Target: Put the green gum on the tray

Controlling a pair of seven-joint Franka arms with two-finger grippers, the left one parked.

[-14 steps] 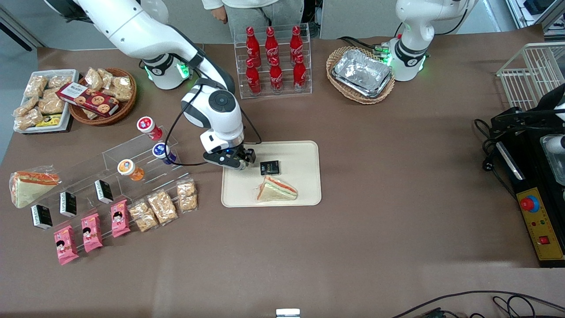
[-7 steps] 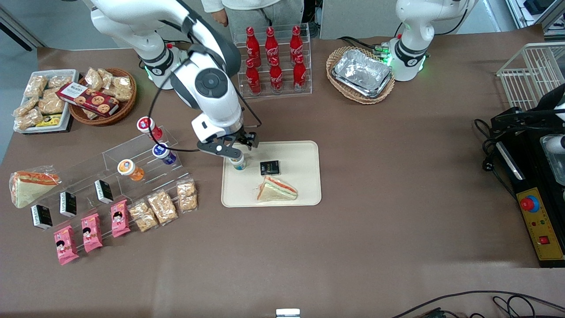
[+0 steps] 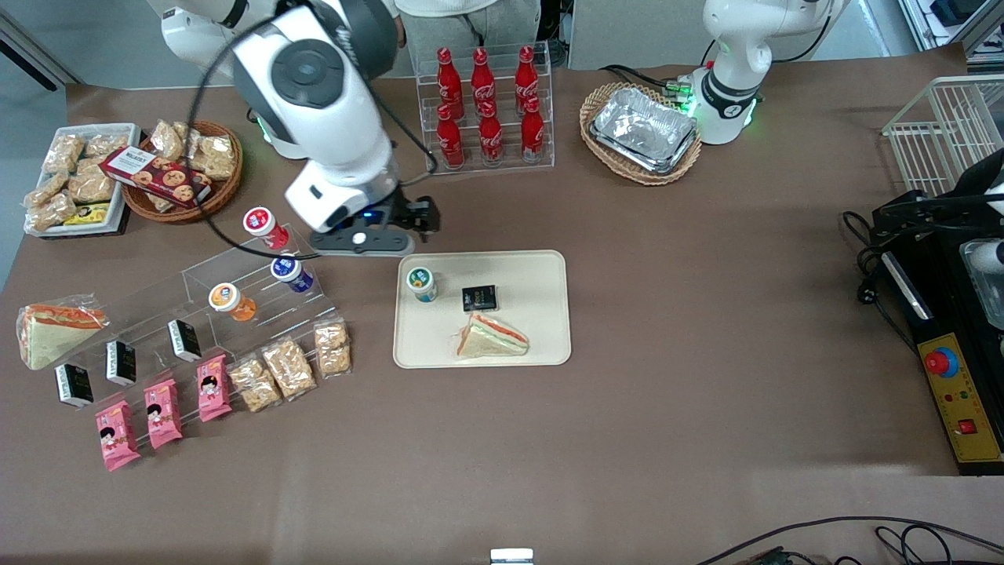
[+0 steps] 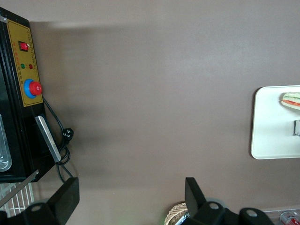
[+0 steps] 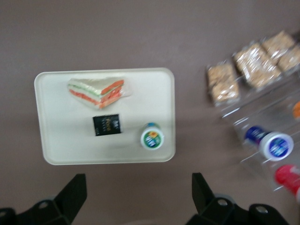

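Note:
The green gum (image 3: 422,283) stands upright on the cream tray (image 3: 541,267), near the tray's corner closest to the working arm; its white lid with a green rim faces up. It also shows in the right wrist view (image 5: 152,136) on the tray (image 5: 56,93). My gripper (image 3: 392,227) hangs open and empty high above the table, farther from the front camera than the tray. Its two fingers (image 5: 75,192) are wide apart with only bare table between them.
A wrapped sandwich (image 3: 492,336) and a small black packet (image 3: 479,297) lie on the tray. A clear rack (image 3: 259,275) with red-, blue- and orange-lidded bottles stands beside the tray toward the working arm's end. Cola bottles (image 3: 486,110) and a foil-tray basket (image 3: 642,132) sit farther back.
My gripper let go of the green gum on the tray, then rose and drew away from the front camera. The gum now stands on the tray with the sandwich and black packet.

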